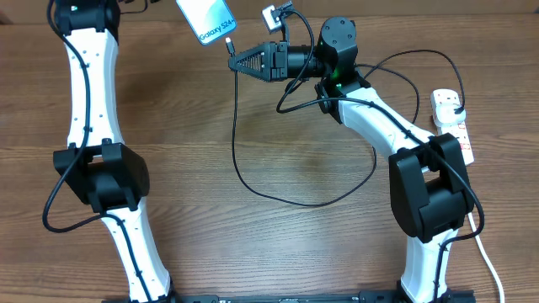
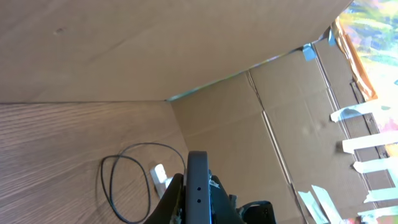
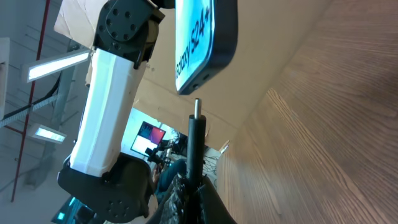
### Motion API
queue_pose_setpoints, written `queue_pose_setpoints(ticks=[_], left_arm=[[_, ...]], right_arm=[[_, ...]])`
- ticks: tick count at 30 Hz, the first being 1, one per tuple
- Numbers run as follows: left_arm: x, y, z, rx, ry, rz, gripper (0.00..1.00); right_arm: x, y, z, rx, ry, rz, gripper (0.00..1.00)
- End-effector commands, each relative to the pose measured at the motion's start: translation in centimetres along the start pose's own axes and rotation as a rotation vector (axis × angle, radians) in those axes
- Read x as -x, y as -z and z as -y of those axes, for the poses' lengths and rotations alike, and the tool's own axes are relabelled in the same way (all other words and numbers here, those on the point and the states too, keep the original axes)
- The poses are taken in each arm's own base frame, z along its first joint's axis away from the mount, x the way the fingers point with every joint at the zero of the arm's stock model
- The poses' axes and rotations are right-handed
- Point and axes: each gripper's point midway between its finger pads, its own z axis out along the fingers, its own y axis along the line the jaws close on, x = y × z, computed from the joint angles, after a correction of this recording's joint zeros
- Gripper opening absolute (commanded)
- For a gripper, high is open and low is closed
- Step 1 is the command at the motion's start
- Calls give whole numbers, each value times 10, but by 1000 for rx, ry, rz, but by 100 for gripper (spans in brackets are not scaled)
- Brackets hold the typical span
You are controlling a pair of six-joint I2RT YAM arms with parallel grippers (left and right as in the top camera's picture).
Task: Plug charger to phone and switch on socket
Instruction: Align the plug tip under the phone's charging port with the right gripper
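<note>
Phone point(image 1: 207, 20) is up off the table point(image 1: 253, 261) at the far edge, tilted, screen up with dark Galaxy text, top end cut by the frame. Left gripper point(image 2: 196, 190) is pressed together on it: the left wrist view shows the phone edge-on as a thin black slab between the dark fingers point(image 2: 173, 198). Right gripper point(image 1: 240, 59) points left toward the phone, jaws clamped on the small plug tip of the charger point(image 1: 253, 181). In the right wrist view the tip stands upright just under the phone's bottom edge, in line with the port, a small gap showing, not touching. From the grip the thin black cable drops down, loops wide across the middle of the table and runs under the right arm point(image 1: 379, 122), which hides a stretch of it. Socket point(image 1: 452, 126) lies at the right edge, well apart from the phone, long axis running away from the robot, red markings at its near end, a white plug seated at its far end. The right arm's elbow sits just beside the socket and covers part of its left side. White cord point(image 1: 490, 265) trails toward the near right corner. Left arm point(image 1: 88, 84) runs along the left side. Cardboard wall point(image 2: 249, 124) stands behind the table with blue tape on its seams. Switch state too small to tell
</note>
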Motion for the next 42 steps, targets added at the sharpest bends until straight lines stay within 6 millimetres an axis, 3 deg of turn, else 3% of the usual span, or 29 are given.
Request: queue_pose_setpoints(ticks=[1,21,42], left_arm=[[-6,-8,4,-19,-30,-26,4],[-6,-7,3,-18,-48,-26,4],[-15,-20,8,-33,-23,-55,4]], right_arm=[[8,1,-27,23,58,5,4],[8,1,-27,23,58,5,4],[8,1,-27,23,58,5,4]])
